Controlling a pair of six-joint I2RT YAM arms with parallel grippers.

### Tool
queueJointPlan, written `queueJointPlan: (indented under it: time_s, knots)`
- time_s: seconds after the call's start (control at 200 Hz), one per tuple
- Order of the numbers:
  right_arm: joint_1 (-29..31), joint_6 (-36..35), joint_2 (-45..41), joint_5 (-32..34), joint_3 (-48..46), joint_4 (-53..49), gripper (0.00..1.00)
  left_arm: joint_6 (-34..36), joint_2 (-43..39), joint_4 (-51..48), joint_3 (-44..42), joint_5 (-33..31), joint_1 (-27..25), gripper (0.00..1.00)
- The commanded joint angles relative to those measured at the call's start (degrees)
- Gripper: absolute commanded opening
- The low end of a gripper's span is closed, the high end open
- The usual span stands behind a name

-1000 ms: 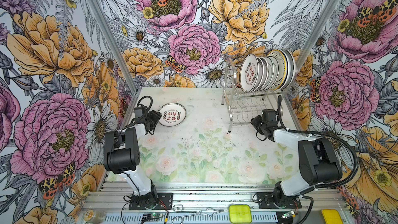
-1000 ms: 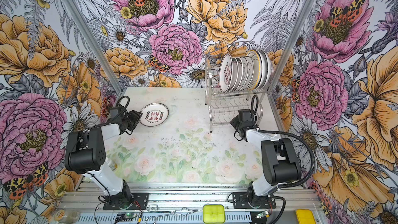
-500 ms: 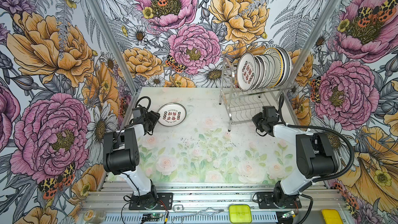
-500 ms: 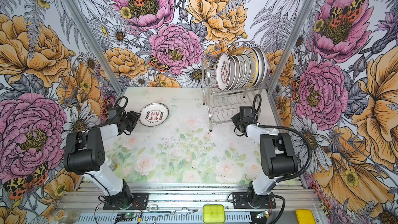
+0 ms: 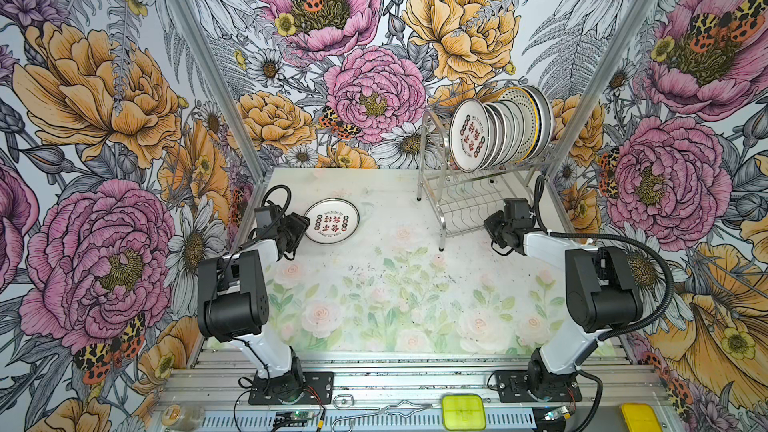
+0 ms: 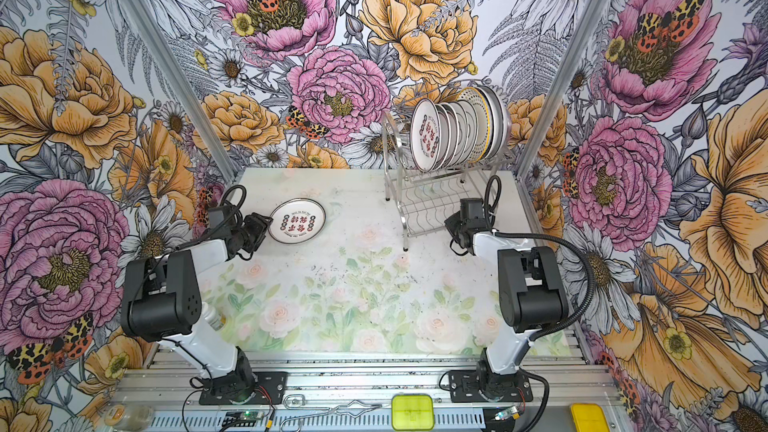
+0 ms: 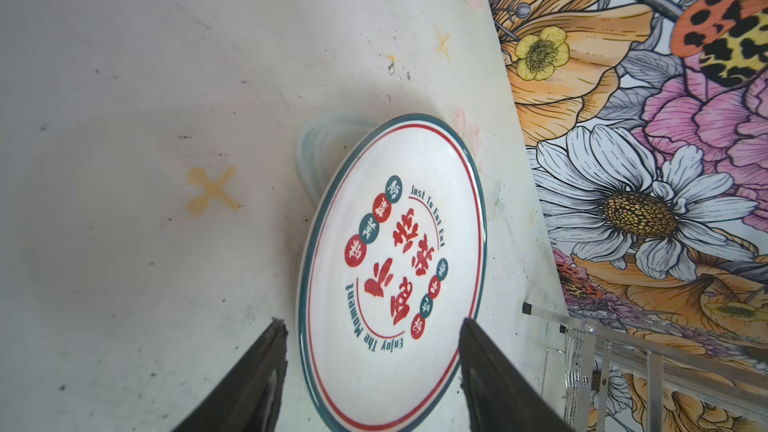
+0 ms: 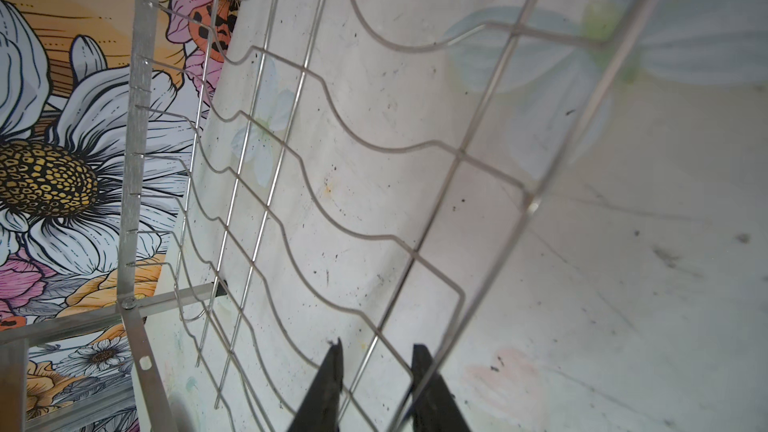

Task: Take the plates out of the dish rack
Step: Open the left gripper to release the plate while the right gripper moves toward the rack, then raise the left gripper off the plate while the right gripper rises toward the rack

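We look down on a pale worktop [image 5: 374,276] printed with faded roses and leaves, scuffed and flecked with dark specks. Walls [image 5: 374,89] of bold flower-and-moth wallpaper box it in on three sides, between aluminium posts [image 5: 201,47].

In the far right corner stands the dish rack [image 5: 469,197], made of thin shiny steel wire with an arched hoop and a wavy-wire lower shelf. Its upper level carries the plates [image 5: 498,130], glazed round discs set on edge. They are packed so closely that behind the front plate [image 5: 471,135], with its red characters, we see mostly rims. One shows fine dark dots inside a yellow band.

One more plate [image 7: 395,268], white with green and red rim lines, lies flat on the worktop at far left.

The left gripper [image 7: 372,324] is spread wide, its dark fingers to either side of that plate's near rim; whether they touch it we cannot tell. The right gripper [image 8: 377,344] has its fingers close together with a wire of the rack's lower shelf between them; whether they pinch it we cannot tell. The picture's edge cuts off all the fingers.
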Motion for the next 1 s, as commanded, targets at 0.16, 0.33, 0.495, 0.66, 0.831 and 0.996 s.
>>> queueJointPlan:
  time_s: [0.16,0.33,0.495,0.66,0.831,0.996]
  knots:
    - [1.85,-7.06,0.99,-0.82,2.17,5.71,0.21,4.86,-5.15,-5.21,2.1,-1.56,-2.84,0.7]
    - [1.81,-7.23,-0.88,-1.02,0.94,5.23,0.34,6.28,-6.7,-5.93,3.12,-1.63,-3.84,0.71]
    - [1.78,-7.36,-2.29,-1.16,-0.16,5.26,0.44,8.39,-7.48,-8.43,4.89,-2.89,-5.75,0.74]
    - [1.7,-8.35,-5.3,-0.47,-1.59,4.36,0.5,9.52,-8.62,-9.65,5.05,-3.01,-6.38,0.75]
    - [1.17,-9.61,-10.44,0.51,-3.3,0.14,0.55,11.01,-11.45,-12.13,4.78,-3.87,-6.56,0.75]
    - [-0.06,-9.9,-15.99,-0.49,-6.62,-4.24,0.58,12.09,-14.17,-17.26,5.09,-5.79,-6.51,0.77]
